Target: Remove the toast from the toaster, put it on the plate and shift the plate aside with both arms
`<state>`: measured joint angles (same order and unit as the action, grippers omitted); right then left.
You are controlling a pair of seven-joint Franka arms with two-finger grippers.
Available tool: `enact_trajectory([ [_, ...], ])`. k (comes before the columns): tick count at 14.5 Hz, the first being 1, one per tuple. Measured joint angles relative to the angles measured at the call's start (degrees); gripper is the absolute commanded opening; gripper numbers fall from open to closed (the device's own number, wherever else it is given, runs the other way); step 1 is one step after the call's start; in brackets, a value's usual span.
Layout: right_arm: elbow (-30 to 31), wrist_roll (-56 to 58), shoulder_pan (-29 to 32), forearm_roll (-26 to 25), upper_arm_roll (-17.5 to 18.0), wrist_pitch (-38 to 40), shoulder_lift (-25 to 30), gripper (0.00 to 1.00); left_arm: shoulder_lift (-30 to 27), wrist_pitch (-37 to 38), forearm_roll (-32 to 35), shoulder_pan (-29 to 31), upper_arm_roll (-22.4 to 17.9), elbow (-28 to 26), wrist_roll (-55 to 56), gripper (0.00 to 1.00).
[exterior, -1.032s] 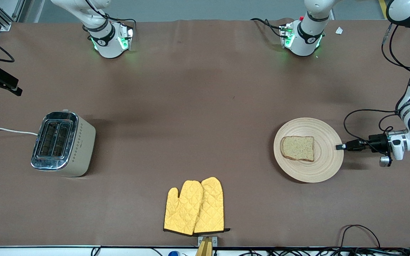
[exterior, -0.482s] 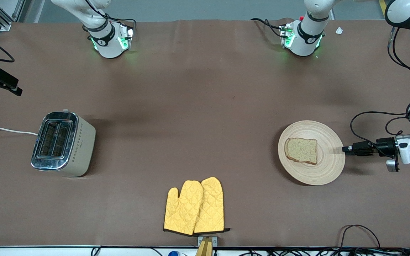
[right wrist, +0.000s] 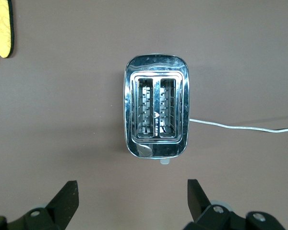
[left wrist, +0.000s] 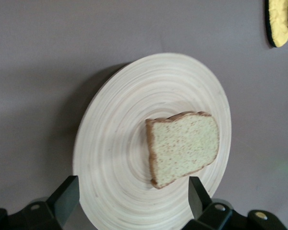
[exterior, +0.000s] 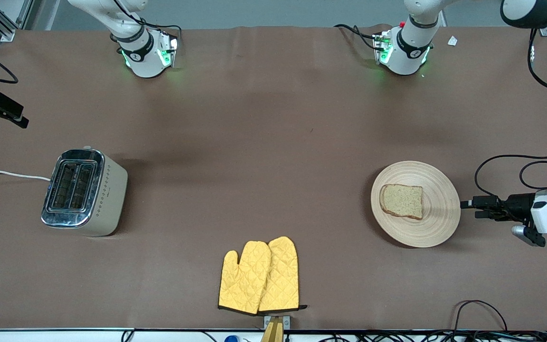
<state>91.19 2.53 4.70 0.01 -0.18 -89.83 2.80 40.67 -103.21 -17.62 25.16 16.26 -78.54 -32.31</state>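
Toast (exterior: 401,200) on plate (exterior: 437,216); left pincer (exterior: 469,209) beside rim, spread (not touching).

I see the table (exterior: 273,142) evenly lit from overhead, neither dim nor harsh. Shadows are soft: a faint dark patch lies on the brown cloth beside the toaster (exterior: 83,191), and a thin crescent of shadow hugs the rim of the plate (exterior: 415,204). Green status lights glow at both arm bases and tint the cloth around them. The toaster's chrome top catches bright reflections in the front view and in the right wrist view. In the left wrist view the plate and toast (left wrist: 183,147) look slightly soft, with a broad shadow along one edge of the plate. The front view stays sharp to its edges.
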Motion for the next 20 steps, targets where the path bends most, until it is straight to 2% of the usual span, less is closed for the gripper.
enact_trajectory([
  [3, 0.04, -0.01, 0.03, 0.00, -0.10, 0.01, 0.00, 1.00, -6.75, 1.25, 3.85, -4.68, 0.48, 0.12, 10.52, 1.00],
  [7, 0.06, -0.01, 0.04, 0.00, -0.15, 0.01, 0.00, 1.00, -15.17, 7.27, 8.85, -11.93, 0.82, -0.02, 27.89, 1.00],
  [10, 0.06, -0.02, 0.04, 0.00, -0.17, 0.01, 0.00, 1.00, -20.36, 11.20, 14.42, -17.99, 0.88, -0.16, 36.60, 1.00],
  [14, 0.06, -0.02, -0.01, 0.00, -0.02, -0.20, 0.00, 1.00, -26.08, 12.95, 18.59, -22.83, -0.43, -0.92, 37.94, 1.00],
  [20, 0.06, -0.02, -0.04, 0.00, 0.26, -0.31, 0.00, 1.00, -35.94, 15.04, 18.68, -25.98, -6.43, -5.45, 36.79, 1.00],
])
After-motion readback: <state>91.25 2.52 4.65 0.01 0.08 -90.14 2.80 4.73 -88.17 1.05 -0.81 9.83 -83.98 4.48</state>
